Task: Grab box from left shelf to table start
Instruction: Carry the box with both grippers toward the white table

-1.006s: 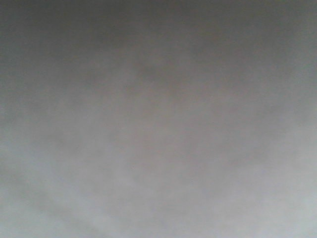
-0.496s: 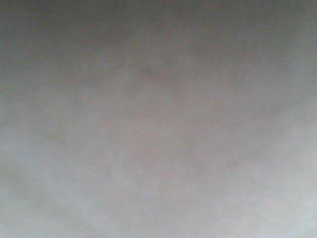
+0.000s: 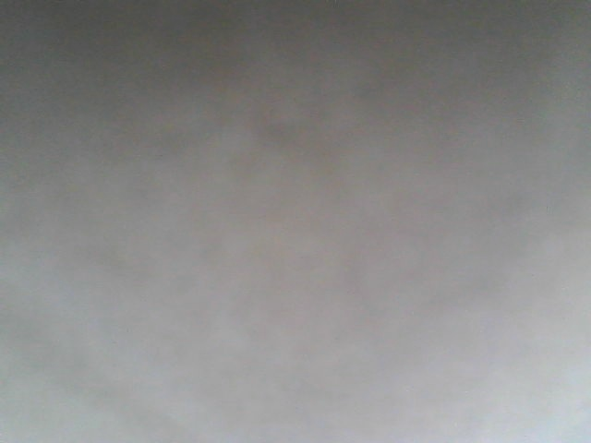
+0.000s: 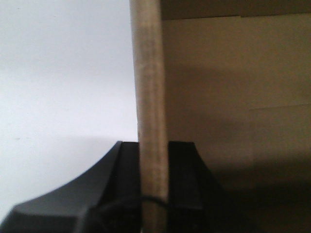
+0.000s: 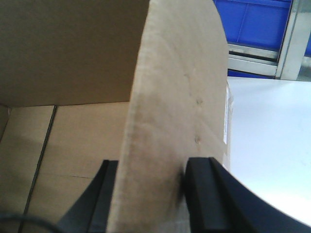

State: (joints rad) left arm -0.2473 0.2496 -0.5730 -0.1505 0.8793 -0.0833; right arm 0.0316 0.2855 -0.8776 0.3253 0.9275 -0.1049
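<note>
Firmly, left pincer (image 4: 154, 148) and right pincer (image 5: 151, 164) grip box (image 5: 175, 73).

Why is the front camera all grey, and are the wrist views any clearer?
Front view: featureless grey blur, darker toward the top, cause not visible. Left wrist view: soft focus, box wall in the left gripper, interior shadowed lower right. Right wrist view: near cardboard blurred, blue bins sharper behind.

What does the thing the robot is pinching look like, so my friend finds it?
Find the white table with blue bins behind it. Beside that white surface is a big brown cardboard box, open, with black fingers pinching its walls. It is the only brown thing; its neighbours are white or blue.
</note>
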